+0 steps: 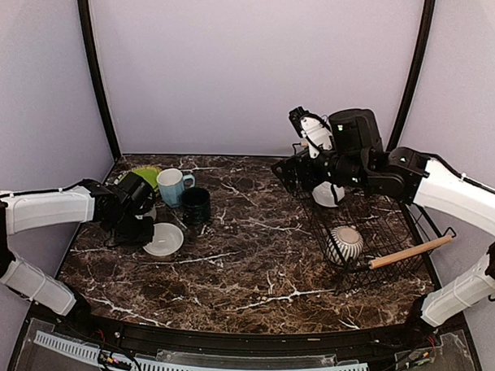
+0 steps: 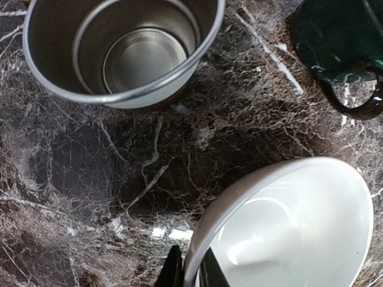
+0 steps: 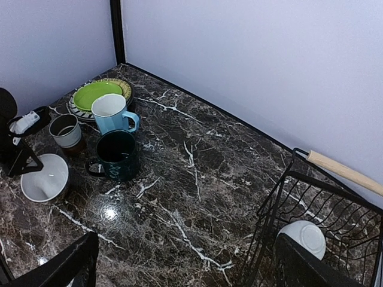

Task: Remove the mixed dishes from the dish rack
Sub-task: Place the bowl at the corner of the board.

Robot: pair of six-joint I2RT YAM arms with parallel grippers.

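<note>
- The left gripper (image 2: 190,270) is closed on the rim of a glossy white ceramic bowl (image 2: 299,227), with one finger inside the lip and one outside. The bowl is at the left of the dark brown marbled tabletop (image 1: 253,267).
- A small grey metallic-looking cup (image 2: 119,54) stands upright just beside that bowl, on its far side and not touching it.
- A dark green glazed mug (image 1: 195,205) stands upright to the right of the cup. A light blue mug with a white inside (image 1: 171,185) is close behind it, on the far-left side.
- In the far-left corner a lime-green round plate (image 3: 96,94) lies on top of a white plate with black rim stripes (image 3: 76,111).
- The rectangular black wire dish rack (image 1: 384,227) takes up the right side of the table. It has one light wooden rod handle (image 1: 408,253) at its near end and another at its far end.
- Two dishes are in the rack: a grey striped round bowl (image 1: 345,243) in the near part and an upturned white bowl (image 3: 305,236) in the far part.
- The right gripper (image 3: 187,251) hangs over the far-left end of the rack with its fingers spread wide and nothing between them.
</note>
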